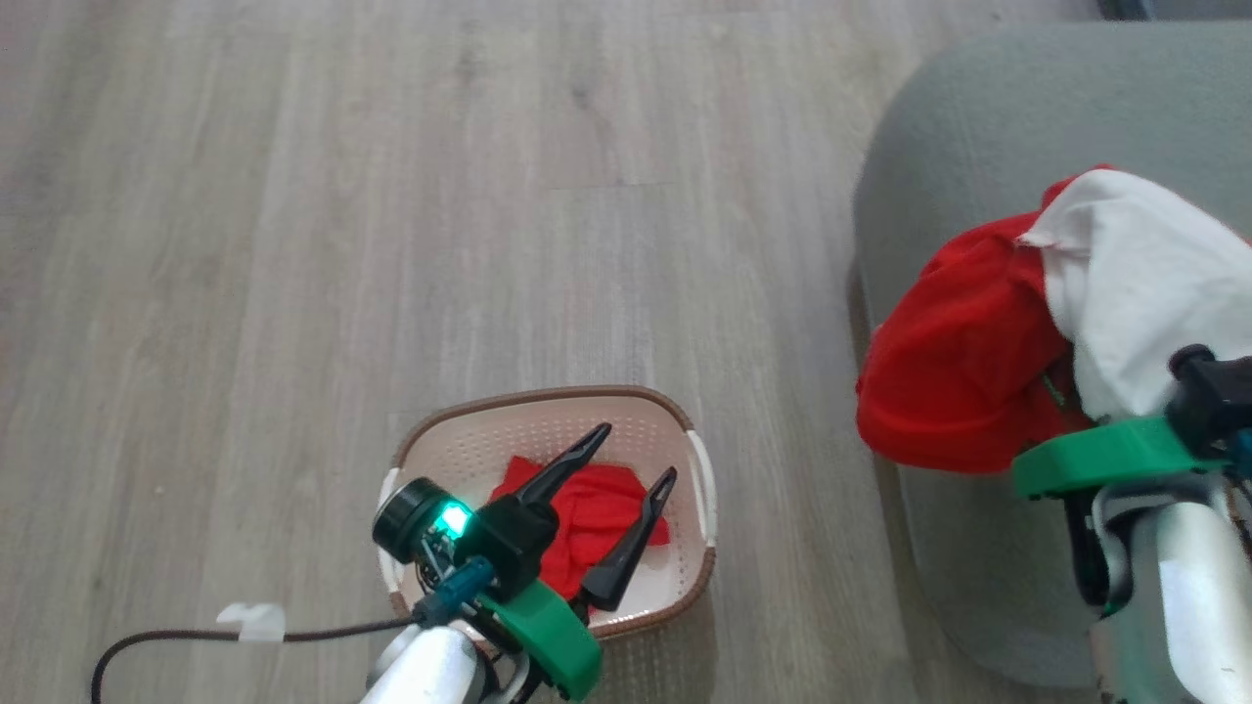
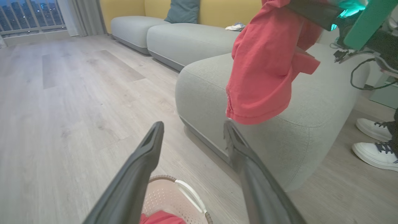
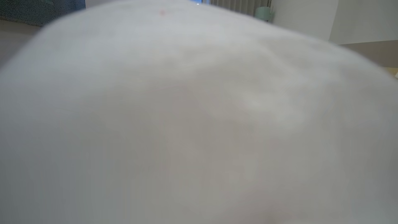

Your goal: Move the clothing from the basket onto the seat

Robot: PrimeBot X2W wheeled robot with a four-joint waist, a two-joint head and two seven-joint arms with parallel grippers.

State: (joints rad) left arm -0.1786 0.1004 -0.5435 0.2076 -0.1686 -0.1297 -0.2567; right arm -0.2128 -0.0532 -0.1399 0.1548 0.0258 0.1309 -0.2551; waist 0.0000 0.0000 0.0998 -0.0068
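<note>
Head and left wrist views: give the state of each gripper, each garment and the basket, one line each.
left gripper, open, empty, above the basket
right gripper, shut on the red-and-white garment
red-and-white garment, lifted, hanging at the edge of the seat
red garment, crumpled inside the basket
basket, upright on the floor, one garment inside

Head camera: high, facing steeply down at the floor (image 1: 293,244), with the basket (image 1: 489,440) at bottom centre and the seat (image 1: 978,117) at right. Left wrist camera: low, just above the basket, facing across the floor toward the seat. These 2 views share basket, seat and red garment (image 1: 959,381). Right wrist camera: pressed against that garment's white panel (image 3: 199,124), blurred.
</note>
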